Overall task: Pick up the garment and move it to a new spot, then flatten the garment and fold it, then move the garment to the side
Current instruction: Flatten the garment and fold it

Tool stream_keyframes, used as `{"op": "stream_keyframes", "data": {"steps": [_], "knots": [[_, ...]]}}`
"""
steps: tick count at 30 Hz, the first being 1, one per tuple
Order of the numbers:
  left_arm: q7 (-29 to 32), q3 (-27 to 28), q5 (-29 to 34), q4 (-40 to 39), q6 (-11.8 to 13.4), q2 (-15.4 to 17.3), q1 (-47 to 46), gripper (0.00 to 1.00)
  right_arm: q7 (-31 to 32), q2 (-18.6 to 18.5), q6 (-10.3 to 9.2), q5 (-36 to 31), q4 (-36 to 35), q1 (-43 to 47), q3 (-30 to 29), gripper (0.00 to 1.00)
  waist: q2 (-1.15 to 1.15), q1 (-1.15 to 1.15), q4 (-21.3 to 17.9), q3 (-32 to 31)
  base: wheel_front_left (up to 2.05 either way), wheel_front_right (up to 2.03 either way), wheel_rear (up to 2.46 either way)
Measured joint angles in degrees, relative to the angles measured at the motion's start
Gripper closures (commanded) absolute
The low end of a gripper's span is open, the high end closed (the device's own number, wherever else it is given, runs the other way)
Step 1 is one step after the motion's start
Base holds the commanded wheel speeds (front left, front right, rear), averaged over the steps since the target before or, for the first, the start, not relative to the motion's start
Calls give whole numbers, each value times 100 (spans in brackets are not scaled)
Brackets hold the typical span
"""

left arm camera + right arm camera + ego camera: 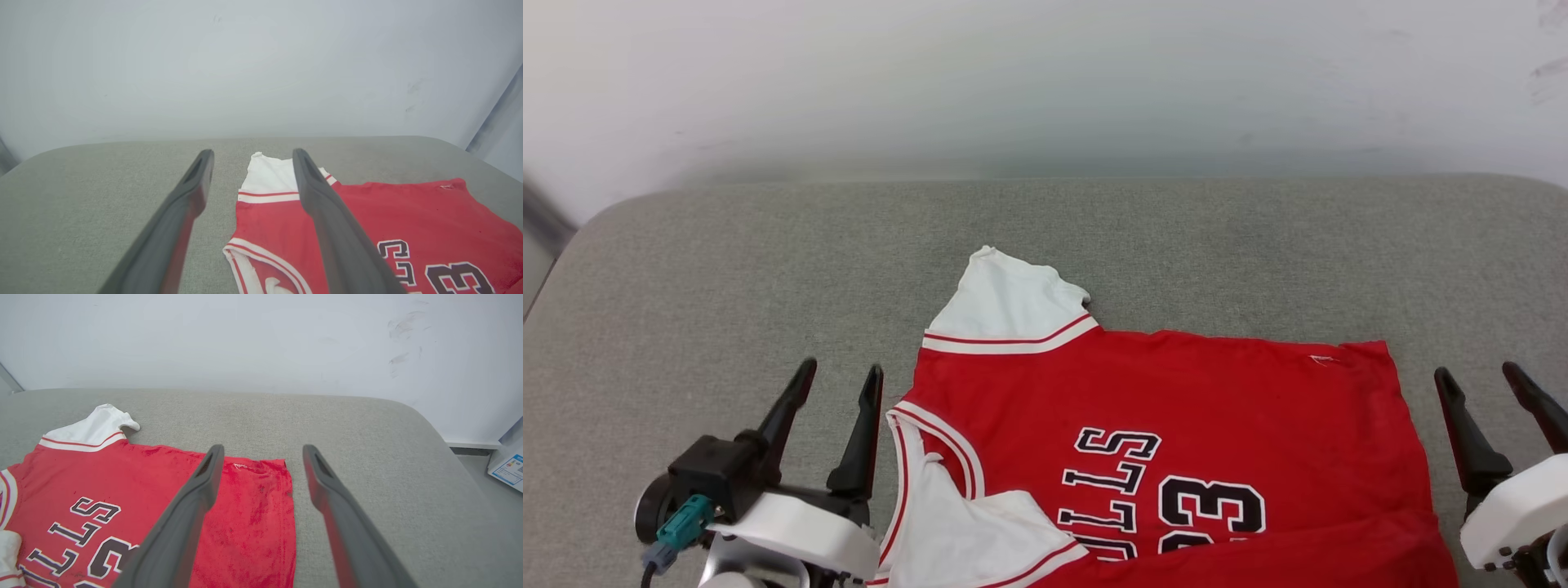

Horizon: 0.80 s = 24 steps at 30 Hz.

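We see garment (1176,400) lying lengthwise from left gripper (841,367) to right gripper (1476,371) | collar (931,433) nearest left | both spread wide, empty

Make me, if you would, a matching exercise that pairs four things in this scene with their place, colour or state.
Things:
1. left gripper
2. right gripper
3. far sleeve
4. upholstered surface

Descriptions:
A. grey, under the garment
B. open, beside the neckline
C. white, with striped trim
D. open, beside the hem

Pairs: 1-B, 2-D, 3-C, 4-A
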Motion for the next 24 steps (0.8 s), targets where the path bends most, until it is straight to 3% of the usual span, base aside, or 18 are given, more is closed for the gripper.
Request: {"op": "stream_keyframes", "data": {"steps": [7, 16, 24], "knots": [[-10, 756, 937, -280, -509, -595, 280, 0, -1062, 209, 0, -158, -8, 64, 118, 0, 0, 0, -64, 46, 0, 0, 0], [-18, 1270, 1568, -127, -1213, -1134, 397, 0, -1572, 405, 0, -233, 359, 17, 234, 0, 0, 0, -188, 171, 0, 0, 0], [-18, 1486, 1788, 108, -1688, -1161, 314, 0, -1793, 390, 0, -204, 428, -216, 315, 0, 0, 0, -416, 405, 0, 0, 0]]}}
